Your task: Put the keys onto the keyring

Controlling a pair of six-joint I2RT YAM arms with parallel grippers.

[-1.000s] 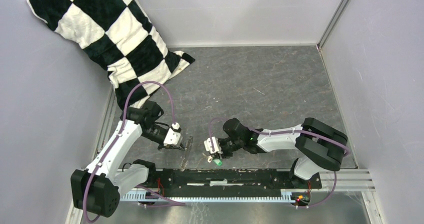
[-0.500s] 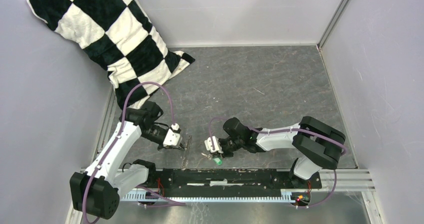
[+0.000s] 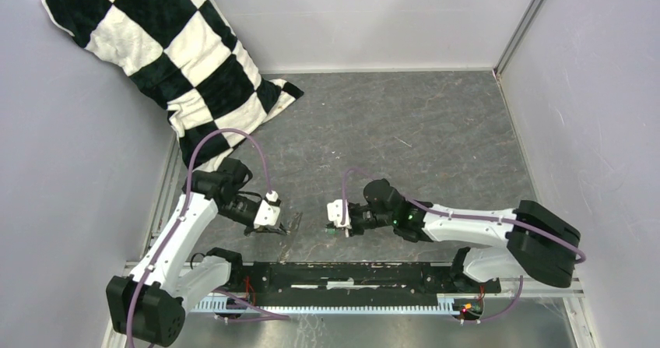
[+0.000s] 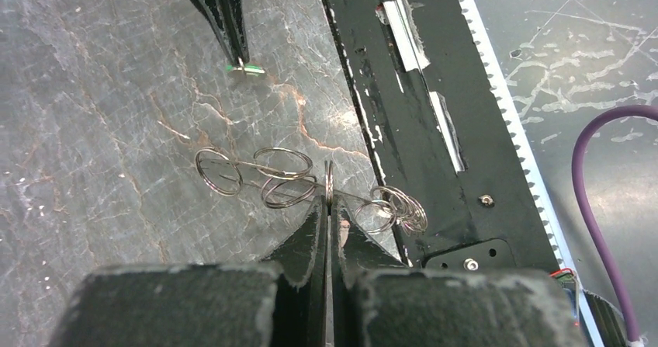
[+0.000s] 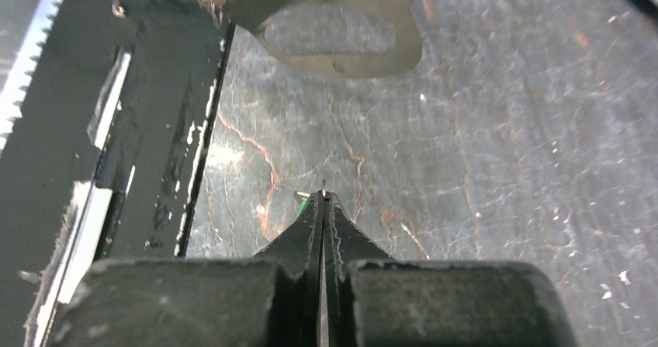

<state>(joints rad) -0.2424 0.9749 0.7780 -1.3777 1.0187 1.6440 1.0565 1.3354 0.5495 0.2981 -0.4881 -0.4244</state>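
The right gripper (image 4: 239,60), jaws together, pinched the tiny green-tagged dark metal key (image 4: 248,69) at its tips, upper left of the left-wrist view. The left gripper (image 4: 329,201) was clamped on the thin silvery wire keyring (image 4: 289,178) at centre.

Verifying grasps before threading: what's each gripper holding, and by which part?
Left gripper pinches the keyring on its thin wire rim. Right gripper pinches the key by its metal part, green head sticking out sideways.
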